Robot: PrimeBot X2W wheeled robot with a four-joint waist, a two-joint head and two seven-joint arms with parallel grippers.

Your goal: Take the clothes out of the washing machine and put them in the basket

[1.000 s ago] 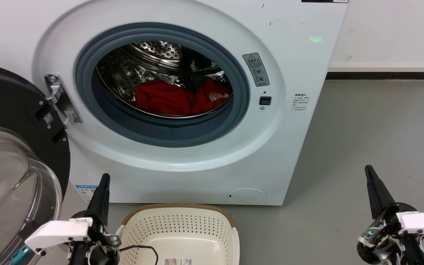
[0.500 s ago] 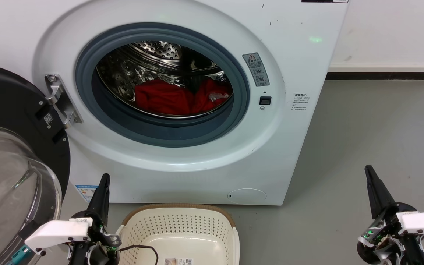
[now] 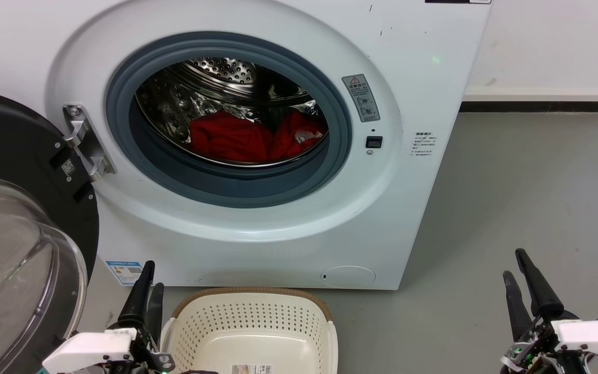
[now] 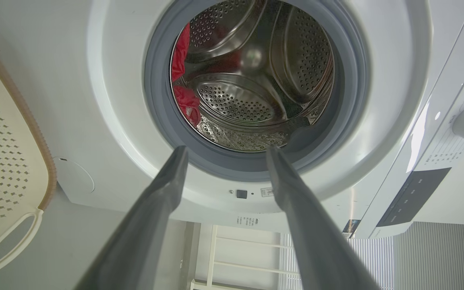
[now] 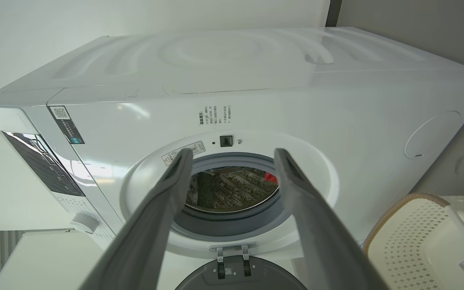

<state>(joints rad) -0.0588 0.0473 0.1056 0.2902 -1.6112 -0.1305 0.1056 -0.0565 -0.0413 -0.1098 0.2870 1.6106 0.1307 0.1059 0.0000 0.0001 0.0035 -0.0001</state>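
The washing machine (image 3: 408, 104) stands in front of me with its porthole open. Red clothes (image 3: 249, 139) lie bunched at the bottom of the steel drum. On the floor before the machine sits the cream basket (image 3: 249, 291), with just a label on its bottom. My left gripper (image 3: 152, 278) is open beside the basket's left rim, well short of the porthole. My right gripper (image 3: 514, 264) is open over the bare floor at the lower right. The left wrist view looks between my left gripper's (image 4: 226, 151) spread fingers into the drum, with the clothes (image 4: 187, 105) at its side.
The black-framed clear door (image 3: 18, 234) hangs open at the left, close to my left arm. Grey floor (image 3: 527, 182) stretches to the right of the machine, up to a white wall with a dark skirting. The right wrist view shows the basket (image 5: 409, 233) and the machine's hinge.
Both grippers have sunk lower in the head view. Each now shows two separated fingers where a single dark shape showed before. The clothes and the basket have not moved.
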